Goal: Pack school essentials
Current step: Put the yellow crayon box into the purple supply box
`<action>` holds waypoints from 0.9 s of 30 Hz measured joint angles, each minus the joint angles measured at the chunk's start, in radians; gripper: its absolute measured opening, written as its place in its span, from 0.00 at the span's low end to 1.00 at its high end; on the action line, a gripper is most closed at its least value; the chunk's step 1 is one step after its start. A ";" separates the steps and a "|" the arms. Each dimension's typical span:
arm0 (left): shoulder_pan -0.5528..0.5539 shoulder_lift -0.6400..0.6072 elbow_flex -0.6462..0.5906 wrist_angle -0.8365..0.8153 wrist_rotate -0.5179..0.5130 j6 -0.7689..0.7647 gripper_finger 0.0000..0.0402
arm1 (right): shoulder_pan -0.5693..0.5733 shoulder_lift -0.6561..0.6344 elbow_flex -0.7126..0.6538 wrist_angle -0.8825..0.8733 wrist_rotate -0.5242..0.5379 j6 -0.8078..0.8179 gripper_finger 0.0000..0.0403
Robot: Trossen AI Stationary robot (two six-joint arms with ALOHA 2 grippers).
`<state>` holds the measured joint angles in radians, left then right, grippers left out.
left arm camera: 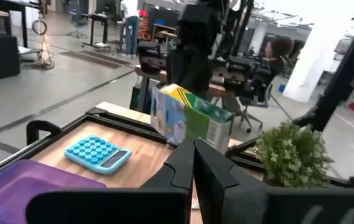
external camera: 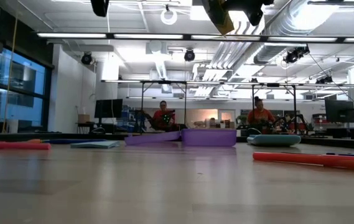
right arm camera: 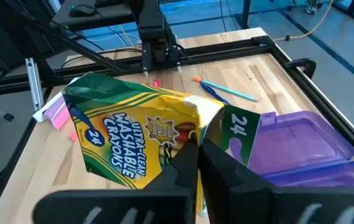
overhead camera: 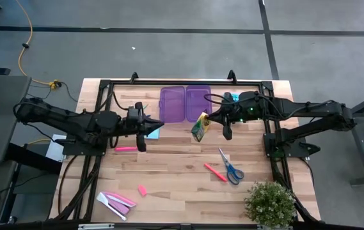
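The yellow crayon box [overhead camera: 200, 126] hangs above the table just in front of the open purple case [overhead camera: 185, 103], with my right gripper [overhead camera: 210, 119] shut on it. In the right wrist view the crayon box [right arm camera: 127, 134] fills the middle. In the low view only the bottom of the crayon box [external camera: 223, 17] shows, high above the wood. My left gripper [overhead camera: 158, 123] is shut and empty, raised over the light-blue notepad [overhead camera: 153, 133], pointing level at the box. Blue-handled scissors [overhead camera: 231, 168], two pink markers [overhead camera: 215, 172] [overhead camera: 125, 148] and a pink eraser [overhead camera: 142, 190] lie on the wood. My right gripper pinches the crayon box at its crumpled open top end [right arm camera: 196, 121] between its two fingers. The fingers come from the table's right side, slanting a little downward. The box is lifted clear of the table and tilted, hanging out beyond the fingertips.
A light-blue calculator [left arm camera: 97, 154] lies at the far right by the case. Flat pink-and-white pieces [overhead camera: 114, 201] sit at the near left, a potted plant [overhead camera: 270, 203] at the near right corner. A light-blue and orange pencil [right arm camera: 228, 91] lies near the left arm. People sit in the room beyond.
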<state>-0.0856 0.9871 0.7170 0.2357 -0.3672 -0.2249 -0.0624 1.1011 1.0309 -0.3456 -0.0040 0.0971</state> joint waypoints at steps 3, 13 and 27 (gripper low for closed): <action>0.000 -0.002 0.000 0.002 0.005 -0.008 0.00 | 0.000 0.000 0.000 0.000 -0.004 -0.001 0.00; 0.000 -0.007 0.000 0.008 0.001 -0.083 0.00 | -0.112 0.123 0.093 -0.018 0.231 0.140 0.00; 0.000 -0.007 0.000 0.042 -0.002 -0.113 0.00 | -0.484 0.517 0.224 -0.154 0.156 0.497 0.00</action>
<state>-0.0856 0.9798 0.7174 0.2775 -0.3696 -0.3378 -0.5460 1.6182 1.2549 -0.4992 0.1520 0.5939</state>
